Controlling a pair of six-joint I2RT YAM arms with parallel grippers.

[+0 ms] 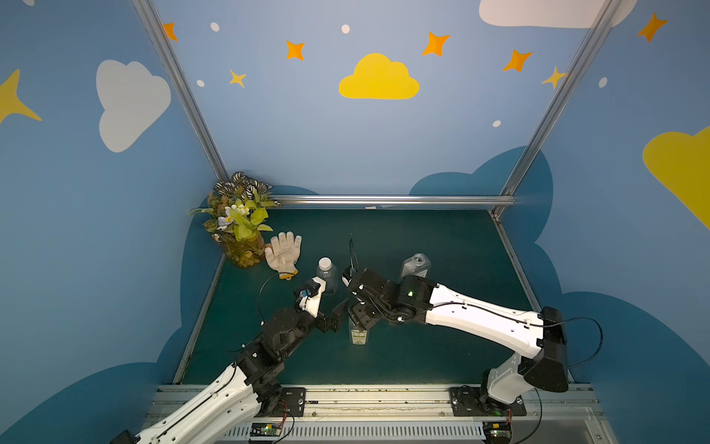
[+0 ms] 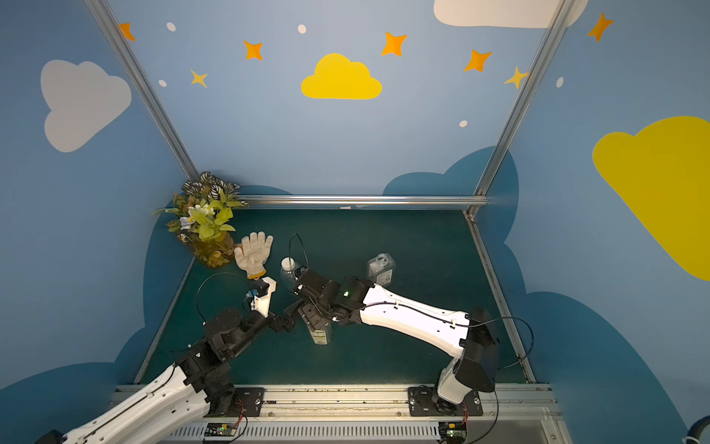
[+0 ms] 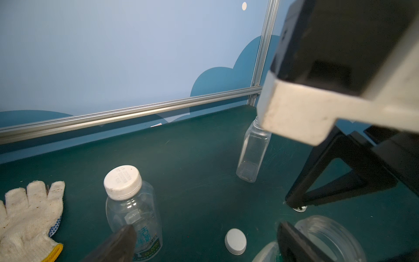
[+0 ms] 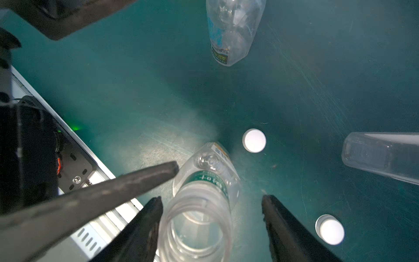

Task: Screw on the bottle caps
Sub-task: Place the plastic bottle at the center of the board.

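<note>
**Arms.** The left arm reaches from the near left toward mid-table. Its left gripper is spread wide and empty, just left of the green-labelled bottle. The right arm stretches in from the near right with its wrist bent downward. The right gripper points down over that bottle's uncapped neck; its jaws stand apart on either side of the neck, with a clear gap on one side, and grip nothing.

**Task items.** A loose cap and a second loose cap lie flat on the table near this upright bottle. Farther back and to the left stands the capped bottle, its fitted cap in place. To the far right of it the square-sided bottle stands upright and open.

**Setting.** The table is dark green and edged by aluminium rails. The blue walls carry painted clouds and stars. A potted plant fills the far left corner, with a white work glove lying just beside it.
</note>
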